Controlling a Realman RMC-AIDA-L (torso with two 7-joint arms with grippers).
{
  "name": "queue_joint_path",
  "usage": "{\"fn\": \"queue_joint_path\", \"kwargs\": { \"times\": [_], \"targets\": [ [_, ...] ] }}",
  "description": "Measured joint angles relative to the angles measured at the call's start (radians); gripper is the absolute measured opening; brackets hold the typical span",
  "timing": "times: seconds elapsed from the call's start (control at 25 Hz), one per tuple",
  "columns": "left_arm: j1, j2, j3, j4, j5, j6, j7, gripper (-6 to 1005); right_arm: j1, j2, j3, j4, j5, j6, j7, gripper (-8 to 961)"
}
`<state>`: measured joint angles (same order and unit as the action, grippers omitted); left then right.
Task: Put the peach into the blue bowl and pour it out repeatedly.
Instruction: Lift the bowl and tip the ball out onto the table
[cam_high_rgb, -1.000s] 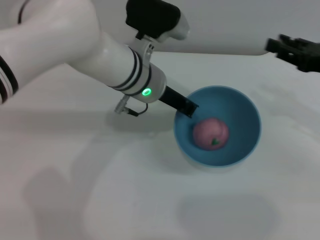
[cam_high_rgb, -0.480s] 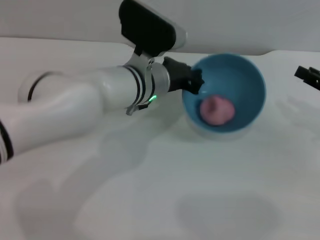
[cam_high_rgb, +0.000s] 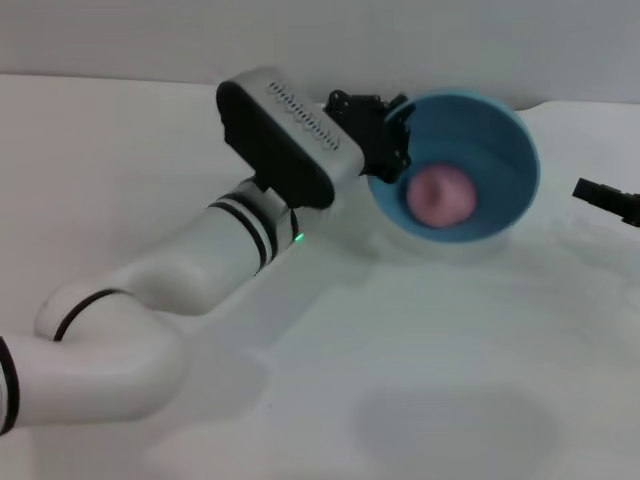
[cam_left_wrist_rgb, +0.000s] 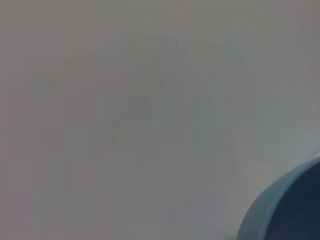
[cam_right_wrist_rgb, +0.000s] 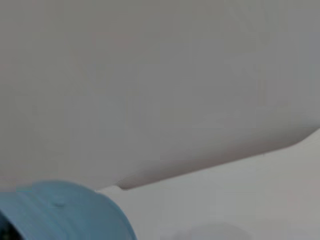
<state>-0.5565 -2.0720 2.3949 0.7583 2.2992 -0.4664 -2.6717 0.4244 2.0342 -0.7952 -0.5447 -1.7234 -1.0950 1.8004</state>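
Observation:
In the head view the blue bowl (cam_high_rgb: 480, 150) is lifted and tipped steeply, its mouth facing the camera. The pink peach (cam_high_rgb: 440, 197) lies inside it against the lower wall. My left gripper (cam_high_rgb: 392, 150) is shut on the bowl's left rim. A dark blue edge of the bowl (cam_left_wrist_rgb: 285, 210) shows in the left wrist view, and its outer wall (cam_right_wrist_rgb: 60, 210) in the right wrist view. At the right edge of the head view, my right gripper (cam_high_rgb: 610, 200) shows only as a dark tip, off to the side of the bowl.
The white table (cam_high_rgb: 420, 360) spreads below and in front of the bowl. A pale wall (cam_high_rgb: 400, 40) runs behind the table's far edge. My left arm (cam_high_rgb: 200, 270) reaches across the left half of the table.
The left arm has raised the bowl and tilted it further, rolling the wrist over. The peach stayed inside, against the lower wall. The right gripper moved well lower at the right edge.

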Motion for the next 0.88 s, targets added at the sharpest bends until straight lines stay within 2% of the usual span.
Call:
{"fn": "queue_joint_path", "kwargs": {
  "times": [0.04,0.12,0.24,0.32,0.52,0.72,0.88],
  "targets": [
    [-0.01,-0.004,0.044,-0.055,0.0,-0.108,0.0,-1,0.002,0.001,0.001,0.0,-0.002,0.001,0.001,487],
    [-0.016,-0.005,0.064,-0.08,0.0,-0.153,-0.001,0,0.004,0.004,0.002,0.0,-0.003,0.002,0.002,487],
    [-0.049,-0.006,0.159,-0.172,-0.005,-0.27,-0.001,0,0.006,0.006,0.003,0.0,-0.003,0.003,0.003,487],
    [-0.061,-0.007,0.194,-0.194,-0.006,-0.289,0.036,0,0.007,0.007,0.004,0.0,-0.003,0.003,0.003,486],
    [-0.059,-0.007,0.192,-0.208,-0.01,-0.287,0.264,0,0.011,0.01,0.004,0.0,-0.004,0.003,0.003,483],
    [-0.07,-0.007,0.192,-0.237,-0.028,-0.283,0.42,-1,0.017,0.014,0.009,0.001,-0.004,0.003,0.005,480],
    [-0.063,-0.007,0.214,-0.256,-0.042,-0.365,0.513,-1,0.018,0.015,0.011,0.001,-0.004,0.005,0.008,477]
  ]
}}
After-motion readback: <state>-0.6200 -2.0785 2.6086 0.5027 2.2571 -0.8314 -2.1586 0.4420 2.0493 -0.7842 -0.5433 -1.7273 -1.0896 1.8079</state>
